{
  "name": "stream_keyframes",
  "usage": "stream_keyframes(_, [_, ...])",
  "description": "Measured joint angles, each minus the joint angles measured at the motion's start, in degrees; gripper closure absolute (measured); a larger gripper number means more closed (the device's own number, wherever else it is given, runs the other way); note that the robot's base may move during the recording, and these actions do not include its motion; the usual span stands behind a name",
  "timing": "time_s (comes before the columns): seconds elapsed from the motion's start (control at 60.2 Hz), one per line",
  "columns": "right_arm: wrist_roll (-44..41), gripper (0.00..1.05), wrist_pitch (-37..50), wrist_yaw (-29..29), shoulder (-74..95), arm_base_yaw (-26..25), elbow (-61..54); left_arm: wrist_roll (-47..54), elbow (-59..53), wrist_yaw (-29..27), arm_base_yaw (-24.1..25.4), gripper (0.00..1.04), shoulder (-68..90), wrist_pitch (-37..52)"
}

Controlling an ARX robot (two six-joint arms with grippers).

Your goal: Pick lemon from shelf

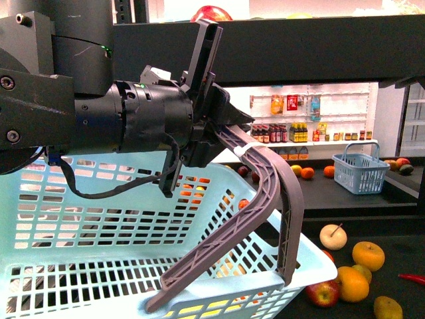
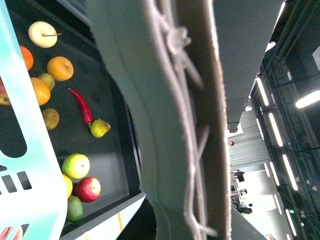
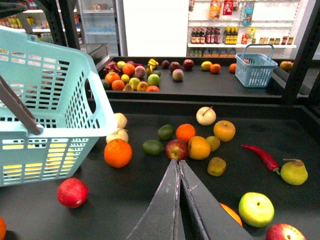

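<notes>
A dull-yellow oval fruit (image 3: 216,166), possibly the lemon, lies on the shelf's dark tray (image 3: 100,215) among apples and oranges; it also shows in the front view (image 1: 388,307) and the left wrist view (image 2: 50,118). My right gripper (image 3: 178,162) is shut and empty above the tray, its tips just short of a red apple (image 3: 176,149) and left of that yellow fruit. My left gripper (image 1: 226,133) is shut on the grey handle (image 1: 265,186) of a light-blue basket (image 1: 99,219), held up over the tray. The handle (image 2: 165,120) fills the left wrist view.
A red chili (image 3: 261,156), a pear (image 3: 294,171), a green apple (image 3: 256,209) and an orange (image 3: 118,152) lie around. A raised rim (image 3: 200,107) divides off the back tray with more fruit and a small blue basket (image 3: 256,67). A rack tier (image 1: 299,46) hangs overhead.
</notes>
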Motion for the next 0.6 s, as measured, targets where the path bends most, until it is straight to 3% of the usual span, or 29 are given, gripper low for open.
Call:
stream_keyframes(0.465, [-0.04, 1.02, 0.35, 0.13, -2.80, 0.04, -2.58, -0.04, 0.00, 0.00, 0.00, 0.98, 0.00, 0.00])
stream_keyframes(0.598, [-0.04, 0.79, 0.35, 0.15, -2.80, 0.04, -2.58, 0.00, 0.00, -0.02, 0.00, 0.98, 0.00, 0.00])
